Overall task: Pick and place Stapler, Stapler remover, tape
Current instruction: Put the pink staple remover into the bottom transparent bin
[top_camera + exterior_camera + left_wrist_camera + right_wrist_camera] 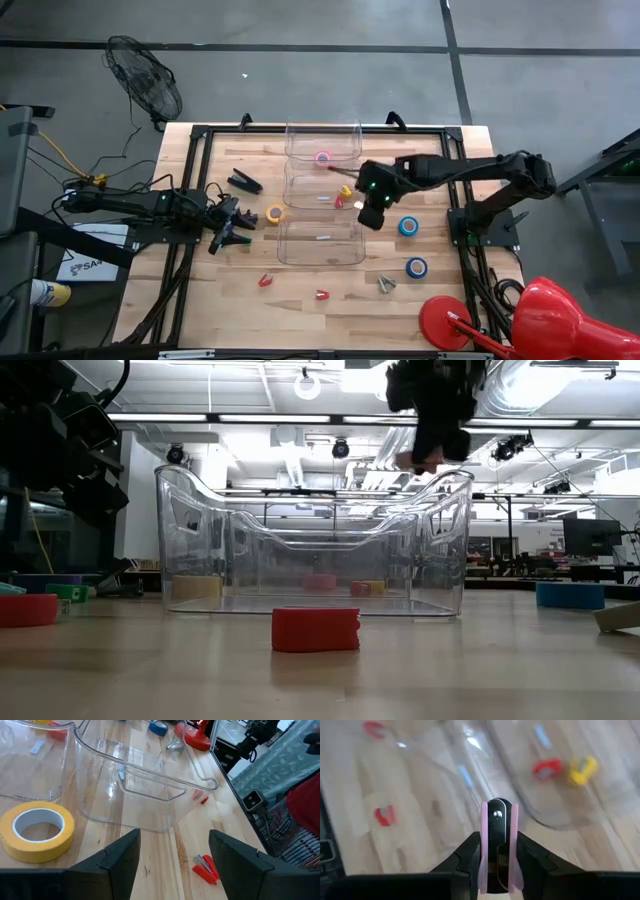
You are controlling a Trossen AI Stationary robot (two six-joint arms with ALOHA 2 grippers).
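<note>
- Right gripper [496, 847] is clamping a pink-handled staple remover [496, 845] between its fingers; in the right wrist view the tool's pink sides and metal pivot sit squarely in the grip, so it is held by its flanks, probably to keep it from twisting.
- In the high view the right gripper [372, 205] is hanging at the right edge of the middle clear bin [322, 186], not yet centred over the bin's interior.
- Judgement: the middle bin is the likely drop point, since it is already holding a red item [339, 202] and a yellow item [346, 190] of similar kind.
- Left gripper [228, 228] is sitting low over the table to the left of the bins, fingers spread apart and holding nothing.
- In the left wrist view the yellow tape roll [36, 829] is lying flat on the wood just ahead of the left gripper's fingers, beside the wall of the nearest clear bin [145, 790]; the arm appears to be positioned for this roll.
- A pink tape roll [323, 157] is resting inside the far bin [322, 142], which suggests tape is being sorted there.
- Two blue tape rolls [408, 226] and [416, 267] are lying on the table to the right of the bins, well apart from either gripper.
- A black stapler [245, 181] is lying on the table to the left of the bins, untouched.
- Small red removers [265, 281] and [322, 295] are lying on the table on the near side of the bins.
</note>
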